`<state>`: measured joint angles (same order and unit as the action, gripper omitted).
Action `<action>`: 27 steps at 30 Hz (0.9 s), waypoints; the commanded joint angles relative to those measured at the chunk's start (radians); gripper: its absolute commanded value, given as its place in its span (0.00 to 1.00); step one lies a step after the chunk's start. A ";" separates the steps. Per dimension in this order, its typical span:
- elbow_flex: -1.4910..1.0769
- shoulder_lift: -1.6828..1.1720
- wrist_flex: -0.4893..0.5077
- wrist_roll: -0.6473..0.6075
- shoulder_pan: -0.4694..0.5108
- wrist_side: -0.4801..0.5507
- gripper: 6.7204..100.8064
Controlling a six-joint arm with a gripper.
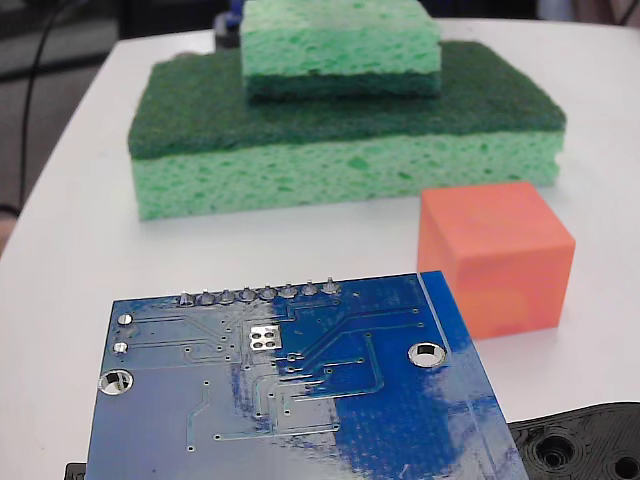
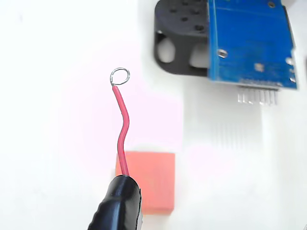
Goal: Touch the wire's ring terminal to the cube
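wrist view: ring terminal [image 2: 120,75] on the wire [image 2: 123,134] hangs off the cube [image 2: 148,179], over bare worktop [image 2: 57,120]. pincer state can't tell.

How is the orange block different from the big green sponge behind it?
The cube is orange with smooth faces and sharp edges; the big sponge is green and full of little holes. The cube is chunky and much narrower; the sponge is a long, flat slab. The cube has nothing on top, while the sponge has a dark scrubby top layer and carries a smaller sponge. Both rest on the white table.
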<state>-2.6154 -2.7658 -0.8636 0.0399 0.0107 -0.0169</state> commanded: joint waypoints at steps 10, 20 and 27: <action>-0.239 -0.288 0.029 -0.031 0.044 0.071 0.99; -0.330 -0.288 0.071 -0.014 0.031 0.052 0.99; -0.377 -0.288 0.086 0.011 0.015 0.008 0.99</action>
<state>-2.9959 -3.0526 -0.7823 0.0476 0.0261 0.0123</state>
